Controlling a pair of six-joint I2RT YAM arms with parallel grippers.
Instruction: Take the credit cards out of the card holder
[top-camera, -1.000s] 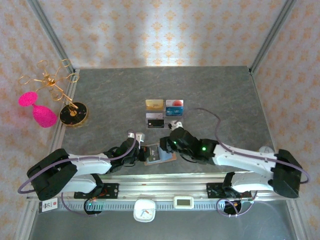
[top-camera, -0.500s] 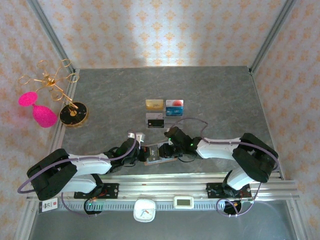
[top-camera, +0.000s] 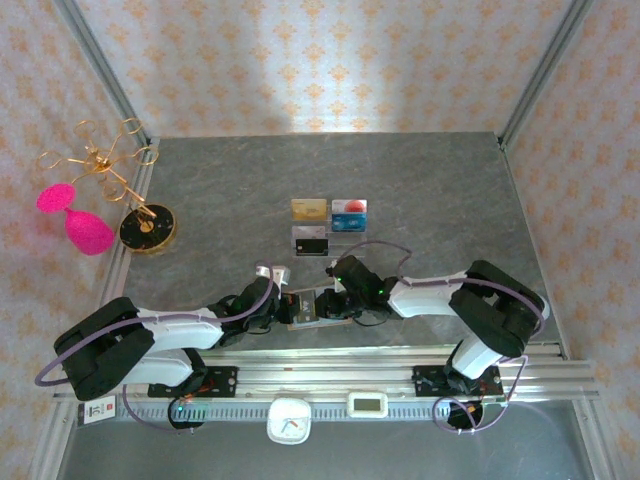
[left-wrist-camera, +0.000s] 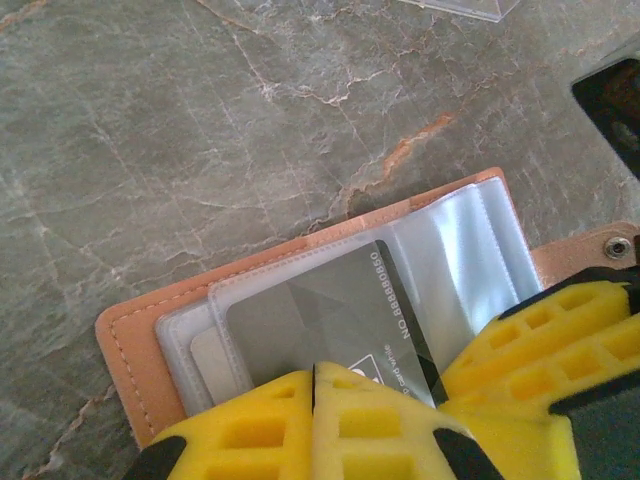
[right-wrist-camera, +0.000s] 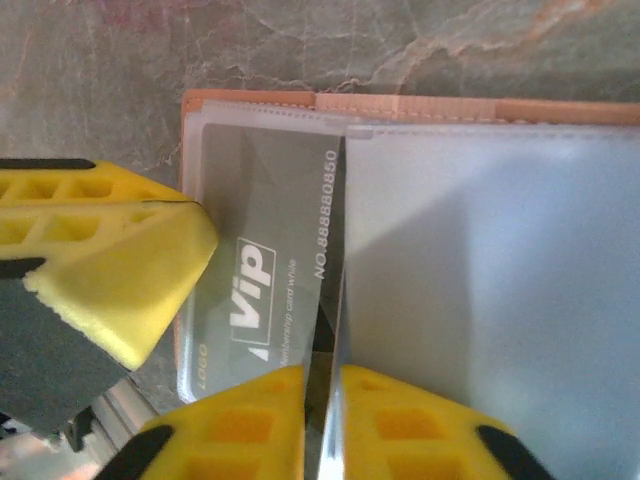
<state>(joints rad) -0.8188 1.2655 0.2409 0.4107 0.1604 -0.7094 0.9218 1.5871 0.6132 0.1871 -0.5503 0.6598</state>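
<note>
While the card holder (top-camera: 318, 308) lies open at the table's (top-camera: 430, 190) near edge between both arms | left pincer (left-wrist-camera: 313, 400) closed, seemingly pinning the sleeves to steady it | right pincer (right-wrist-camera: 322, 400) closing on the clear sleeve's edge beside the grey VIP card, likely to slide it out

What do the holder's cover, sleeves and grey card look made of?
Cover: tan leather or faux leather, matte, stitched along the edge.
Sleeves: soft clear plastic, glossy, with bluish glare.
Grey card: probably stiff plastic, satin finish, white printed lettering.
</note>
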